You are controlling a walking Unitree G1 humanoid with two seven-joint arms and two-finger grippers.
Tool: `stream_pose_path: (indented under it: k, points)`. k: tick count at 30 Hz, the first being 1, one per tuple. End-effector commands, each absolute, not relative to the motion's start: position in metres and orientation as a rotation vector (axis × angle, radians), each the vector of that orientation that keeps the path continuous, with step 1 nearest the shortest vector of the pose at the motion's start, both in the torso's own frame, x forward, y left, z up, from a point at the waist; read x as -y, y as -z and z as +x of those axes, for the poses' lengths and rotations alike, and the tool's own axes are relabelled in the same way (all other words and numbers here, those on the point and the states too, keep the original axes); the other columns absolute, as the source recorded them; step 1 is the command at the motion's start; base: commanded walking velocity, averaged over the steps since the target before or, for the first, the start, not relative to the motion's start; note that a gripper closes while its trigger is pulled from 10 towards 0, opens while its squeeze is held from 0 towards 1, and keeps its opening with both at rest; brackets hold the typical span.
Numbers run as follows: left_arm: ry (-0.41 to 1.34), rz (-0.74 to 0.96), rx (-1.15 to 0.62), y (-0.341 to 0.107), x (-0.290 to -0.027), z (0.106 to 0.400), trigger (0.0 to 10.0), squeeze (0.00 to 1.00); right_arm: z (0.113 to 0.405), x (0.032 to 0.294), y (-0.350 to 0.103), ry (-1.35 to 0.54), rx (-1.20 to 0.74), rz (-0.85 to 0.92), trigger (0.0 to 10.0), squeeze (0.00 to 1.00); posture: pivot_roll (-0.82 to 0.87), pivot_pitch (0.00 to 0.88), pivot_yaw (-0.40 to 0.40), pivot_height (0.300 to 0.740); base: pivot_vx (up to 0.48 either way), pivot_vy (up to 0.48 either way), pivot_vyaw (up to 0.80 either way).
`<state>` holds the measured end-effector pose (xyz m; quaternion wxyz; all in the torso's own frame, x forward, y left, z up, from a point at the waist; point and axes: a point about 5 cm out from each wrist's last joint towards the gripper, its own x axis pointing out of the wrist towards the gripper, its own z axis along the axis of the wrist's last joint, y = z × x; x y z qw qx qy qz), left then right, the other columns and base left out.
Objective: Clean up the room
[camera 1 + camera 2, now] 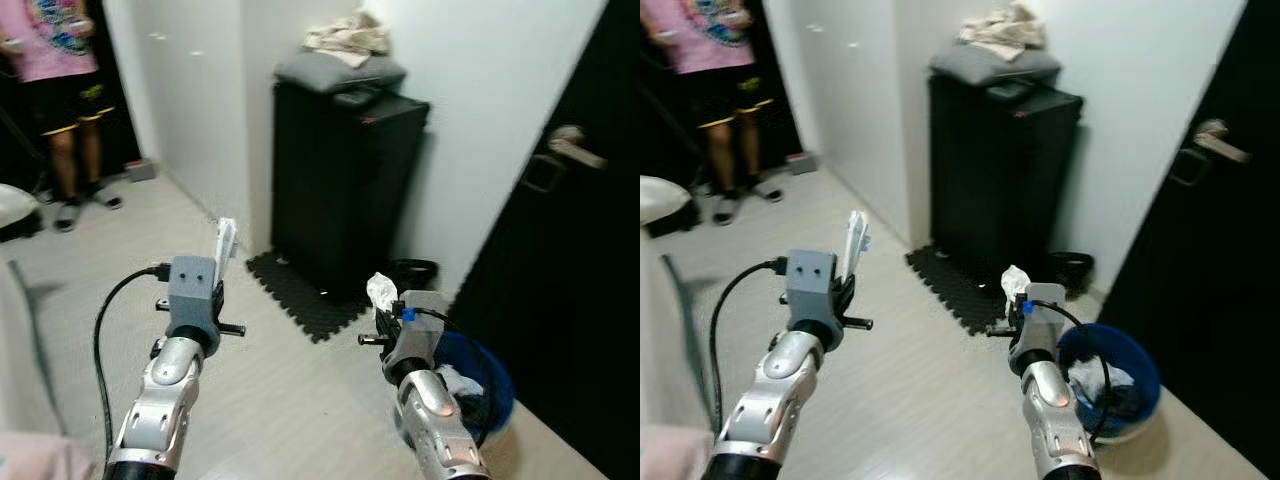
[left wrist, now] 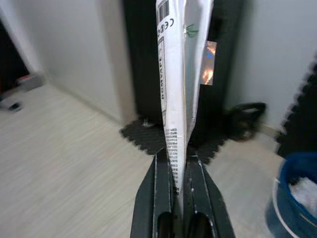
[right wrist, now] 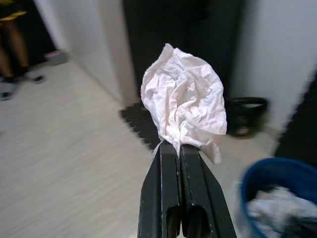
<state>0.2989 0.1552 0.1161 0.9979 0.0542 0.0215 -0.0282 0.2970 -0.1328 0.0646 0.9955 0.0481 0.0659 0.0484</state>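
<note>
Barcode and CE mark show on left end effector's (image 2: 179,171) wrapper (image 2: 179,74).

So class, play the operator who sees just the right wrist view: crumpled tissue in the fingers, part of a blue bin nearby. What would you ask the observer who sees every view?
Operator: Is the other arm carrying anything?
Observer: Yes, the left gripper is shut on a flat white wrapper printed with a barcode.
Operator: What sits on the black cabinet?
Observer: A grey cushion with crumpled cloth on top.
Operator: Anyone nearby?
Observer: A person stands at the far left, by the dark doorway.
</note>
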Motion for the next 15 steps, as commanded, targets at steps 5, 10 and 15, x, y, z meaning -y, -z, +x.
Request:
stream_pose_path:
  k: [5,10,15]
  points:
    - [0.046,0.127,-0.029,-0.105,-0.158,0.292,10.0,0.00,0.292,0.133,-0.051,-0.086,-0.207,0.054,10.0,0.00,0.04,0.000,-0.051,0.740,0.000,0.000,-0.73]
    - [0.054,0.085,-0.078,-0.099,-0.160,0.288,10.0,0.00,0.291,0.135,-0.043,-0.091,-0.257,0.035,10.0,0.00,0.04,0.000,-0.057,0.740,0.000,0.000,-0.80]
    - [0.059,0.062,-0.055,-0.100,-0.158,0.288,10.0,0.00,0.291,0.137,-0.041,-0.084,-0.273,0.026,10.0,0.00,0.04,0.000,-0.064,0.740,0.000,0.000,-0.80]
